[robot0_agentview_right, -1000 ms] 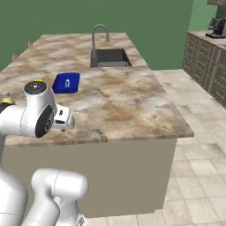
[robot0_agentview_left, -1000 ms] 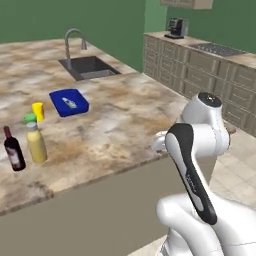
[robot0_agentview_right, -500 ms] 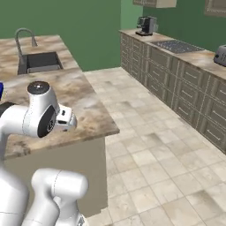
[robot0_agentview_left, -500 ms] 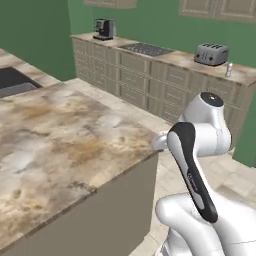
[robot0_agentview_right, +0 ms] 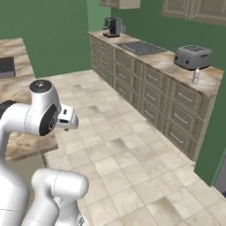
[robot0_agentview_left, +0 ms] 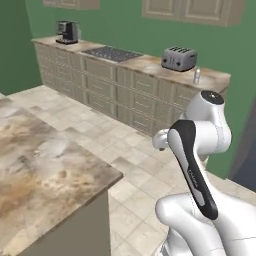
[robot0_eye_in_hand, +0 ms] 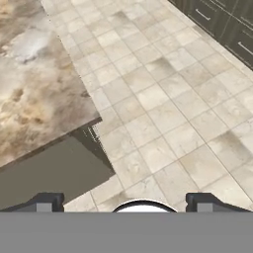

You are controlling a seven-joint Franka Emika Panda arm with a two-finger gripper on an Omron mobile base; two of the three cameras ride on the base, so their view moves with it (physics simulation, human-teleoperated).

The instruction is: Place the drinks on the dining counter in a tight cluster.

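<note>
Arm folded up tight over base, elbow high, forearm angling back down toward me. In left base view I see big white shoulder joint on top and dark link running down its side. From right base view, hand sticks out forward from wrist, roughly level. Gripper (robot0_eye_in_hand: 126, 200) wide open from what I can tell, nothing between jaws; in hand view two dark fingertips (robot0_eye_in_hand: 45, 201) sit far apart at bottom corners, pointing down. Hand not touching anything.
</note>
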